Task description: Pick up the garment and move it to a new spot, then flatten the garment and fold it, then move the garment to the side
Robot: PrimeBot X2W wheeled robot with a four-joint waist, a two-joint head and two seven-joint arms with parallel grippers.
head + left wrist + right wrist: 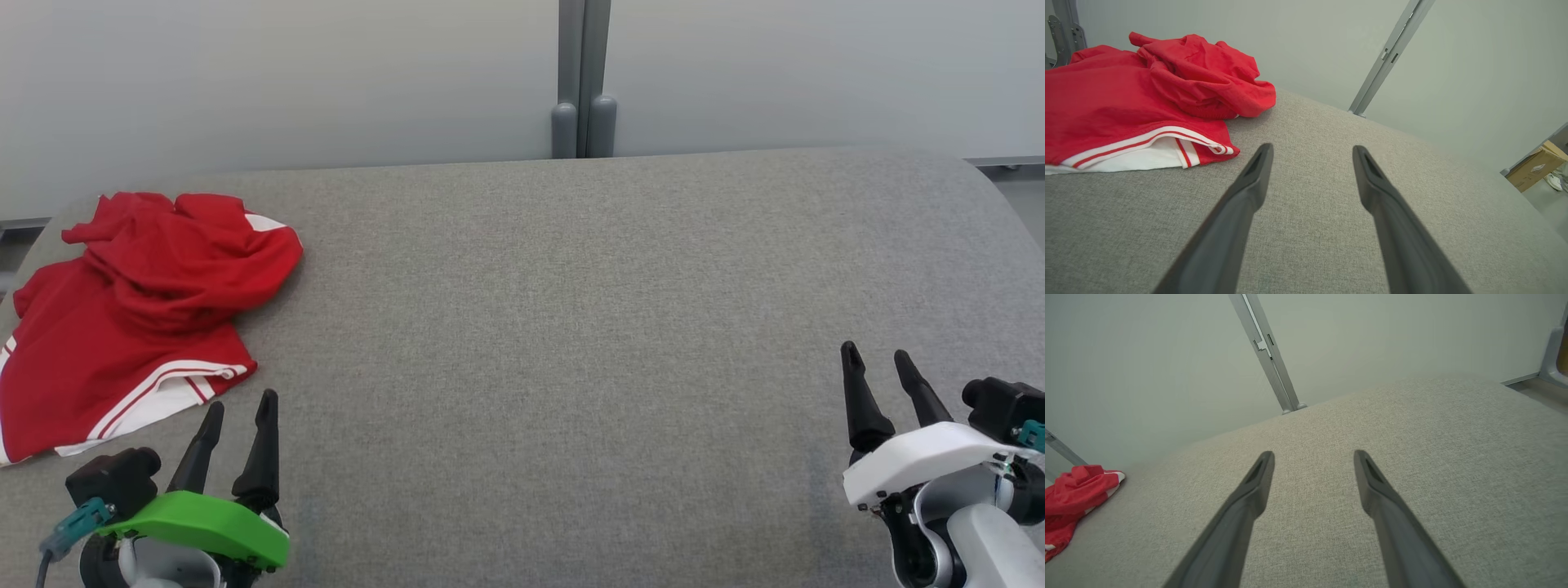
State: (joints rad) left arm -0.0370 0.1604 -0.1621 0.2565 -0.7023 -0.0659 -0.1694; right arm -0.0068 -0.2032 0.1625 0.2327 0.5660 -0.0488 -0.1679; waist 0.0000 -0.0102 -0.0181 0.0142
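Note:
A crumpled red garment (pixel 139 310) with white stripes lies heaped at the far left of the grey fabric table (pixel 571 343). My left gripper (pixel 242 402) stands open just below and to the right of its striped hem, apart from it, with nothing between its fingers. In the left wrist view the garment (pixel 1139 98) lies up and to the left of the open left gripper (pixel 1312 151). My right gripper (pixel 876 353) is open and empty at the lower right, far from the cloth. From the right wrist the garment (pixel 1073 498) shows at the left edge, beyond the open right gripper (pixel 1312 456).
A pale wall with a grey vertical post (pixel 581 82) runs behind the table. The table's far corners are rounded. A cardboard box (pixel 1537 165) sits on the floor past the table's right end.

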